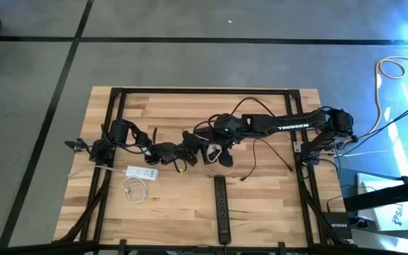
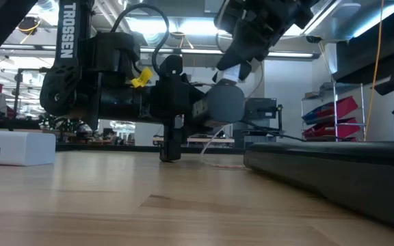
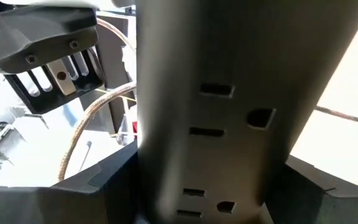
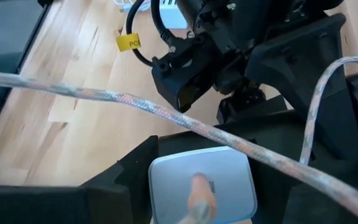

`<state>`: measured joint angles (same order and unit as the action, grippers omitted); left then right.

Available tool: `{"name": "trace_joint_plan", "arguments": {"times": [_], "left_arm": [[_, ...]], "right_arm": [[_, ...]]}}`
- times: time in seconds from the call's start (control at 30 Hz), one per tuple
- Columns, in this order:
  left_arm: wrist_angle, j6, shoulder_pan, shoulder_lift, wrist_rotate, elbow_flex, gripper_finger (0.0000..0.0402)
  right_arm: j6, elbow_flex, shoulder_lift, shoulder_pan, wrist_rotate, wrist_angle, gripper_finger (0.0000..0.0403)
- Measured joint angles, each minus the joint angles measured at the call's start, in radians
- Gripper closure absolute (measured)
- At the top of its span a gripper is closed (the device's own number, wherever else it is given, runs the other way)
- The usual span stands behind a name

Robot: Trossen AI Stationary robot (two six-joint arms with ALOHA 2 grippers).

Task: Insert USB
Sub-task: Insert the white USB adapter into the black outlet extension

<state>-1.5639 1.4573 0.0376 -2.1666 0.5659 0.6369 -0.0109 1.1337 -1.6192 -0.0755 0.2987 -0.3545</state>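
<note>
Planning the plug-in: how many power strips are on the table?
2: a white power strip at the left front, and a black power strip at the centre front. Arms may hide more.

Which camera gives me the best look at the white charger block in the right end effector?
The right wrist view: the white charger block fills the foreground between the right end effector's fingers, cable attached. The high view shows only a small white patch; in the low and left wrist views I cannot pick it out.

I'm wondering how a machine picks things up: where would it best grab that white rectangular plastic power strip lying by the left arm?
Take the white rectangular plastic power strip across its narrow width, near mid-length, coming straight down from above. It lies flat on the wooden table, and the back long side looks free, but a coiled white cable lies against the front one.
</note>
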Motion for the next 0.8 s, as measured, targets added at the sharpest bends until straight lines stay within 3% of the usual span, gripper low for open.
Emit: {"name": "trace_joint_plan", "arguments": {"times": [0.3, 0.8], "left_arm": [[0.001, -0.005, 0.0, 0.0, 0.0, 0.0, 0.0141], [0.011, -0.002, 0.001, 0.0, -0.004, 0.004, 0.014]], "right_arm": [[-0.098, -0.002, -0.001, 0.03, -0.034, 0.016, 0.0231], [-0.042, 0.004, -0.094, 0.038, -0.02, 0.085, 0.0231]]}}
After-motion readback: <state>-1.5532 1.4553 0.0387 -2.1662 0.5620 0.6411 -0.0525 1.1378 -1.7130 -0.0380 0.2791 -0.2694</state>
